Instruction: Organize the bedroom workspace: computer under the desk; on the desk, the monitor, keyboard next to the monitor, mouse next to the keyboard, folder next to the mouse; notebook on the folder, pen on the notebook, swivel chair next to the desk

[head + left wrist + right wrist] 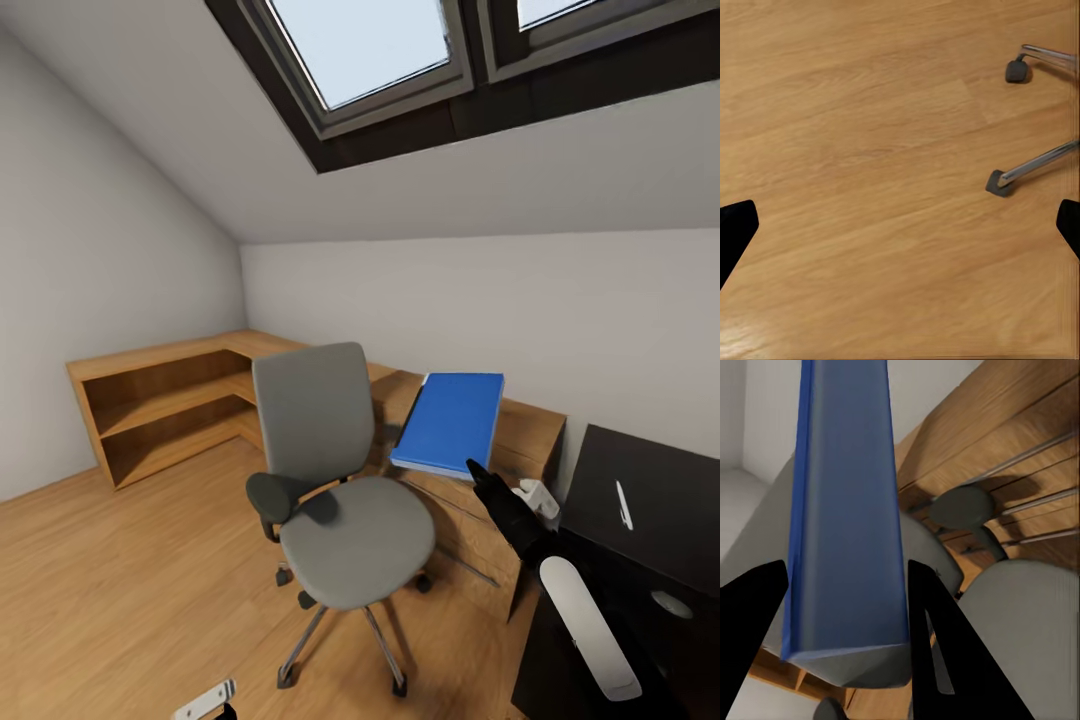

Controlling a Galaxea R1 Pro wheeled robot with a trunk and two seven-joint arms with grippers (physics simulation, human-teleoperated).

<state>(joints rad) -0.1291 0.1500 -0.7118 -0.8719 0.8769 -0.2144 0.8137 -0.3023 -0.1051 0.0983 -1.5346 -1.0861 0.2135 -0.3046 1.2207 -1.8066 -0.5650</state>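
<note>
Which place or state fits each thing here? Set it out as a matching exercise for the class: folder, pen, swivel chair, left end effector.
Things:
1. folder
2. pen
3. swivel chair
4. left end effector

Places or states:
a. open above bare floor
b. lying on the black desk
c. seat bare
d. held up by the right end effector

Pairs: 1-d, 2-b, 3-c, 4-a

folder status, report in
Right gripper shut on the folder, lifted clear above the swivel chair. Left gripper open over bare floor. Desk to the right, pen lying on it; nothing between.
</note>
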